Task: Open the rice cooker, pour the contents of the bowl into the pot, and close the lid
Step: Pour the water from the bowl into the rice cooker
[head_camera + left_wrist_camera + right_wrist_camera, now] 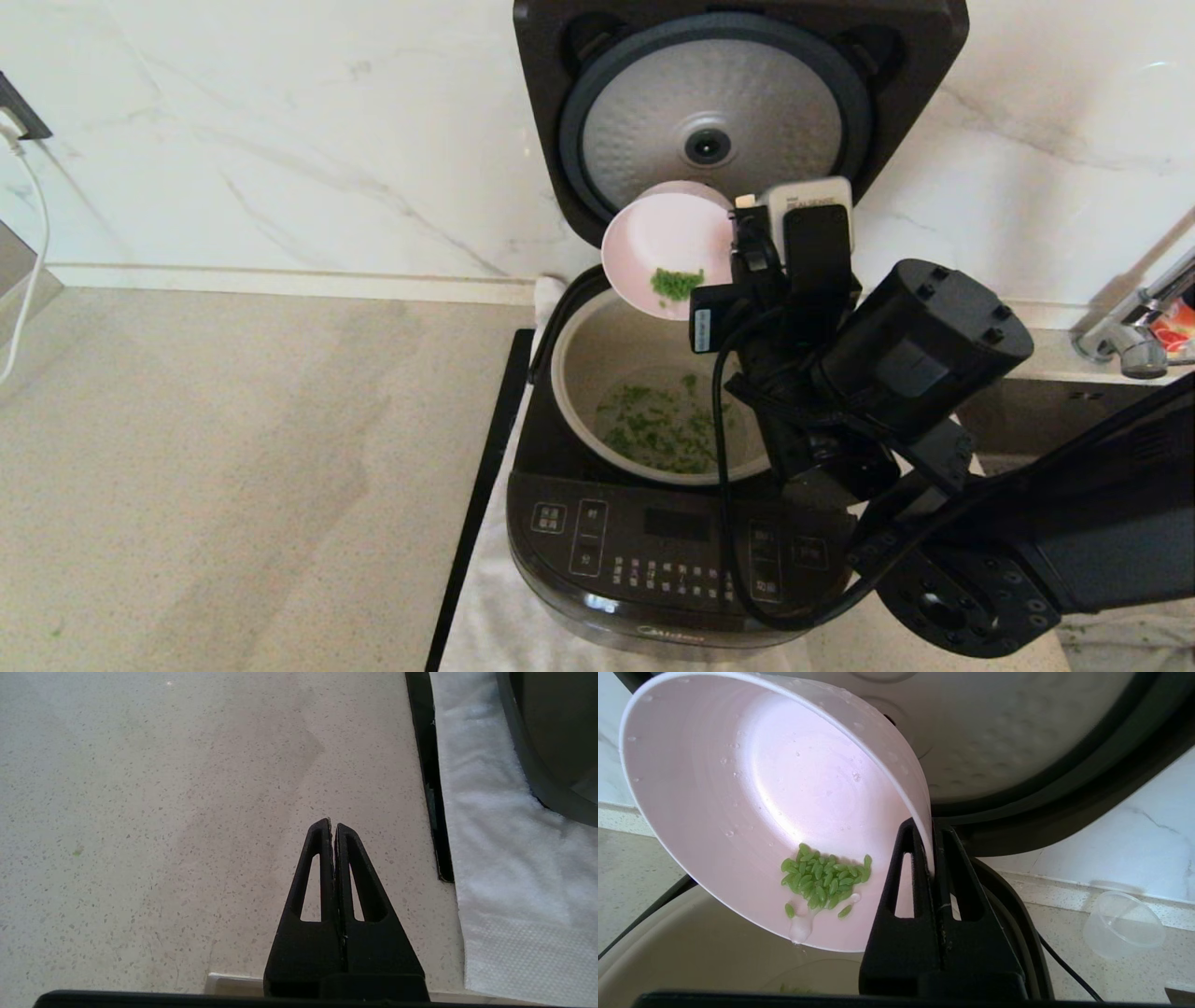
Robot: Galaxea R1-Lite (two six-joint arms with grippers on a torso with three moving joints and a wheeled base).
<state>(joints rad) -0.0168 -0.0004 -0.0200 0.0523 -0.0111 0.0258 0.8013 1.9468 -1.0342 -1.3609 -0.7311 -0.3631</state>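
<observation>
Head view: large glossy black squarish rice cooker (653, 551) stands on a white cloth (495, 607) on the speckled beige desk (233, 448), its black hinged lid (738, 112) raised upright against the marble wall, dimpled silver disc facing out. Round light-grey metal inner pot (653, 401) sits exposed in the body; chopped green bits in liquid lie on its floor. Right pincer (930, 858) is clenched on the rim of the small pale pink bowl (665, 247), one finger inside the wall and one outside. Bowl tipped steeply on its side above the pot's far edge, mouth facing the robot. A clump of green bits (822, 879) clings low on the bowl's inner wall, with a bead of clear liquid at the lowest rim. Clear plastic cup (1122, 924) lies on the desk beside the cooker. Left pincer (332, 828) hangs over bare desk near the cloth's edge, fingers pressed together, holding nothing.
</observation>
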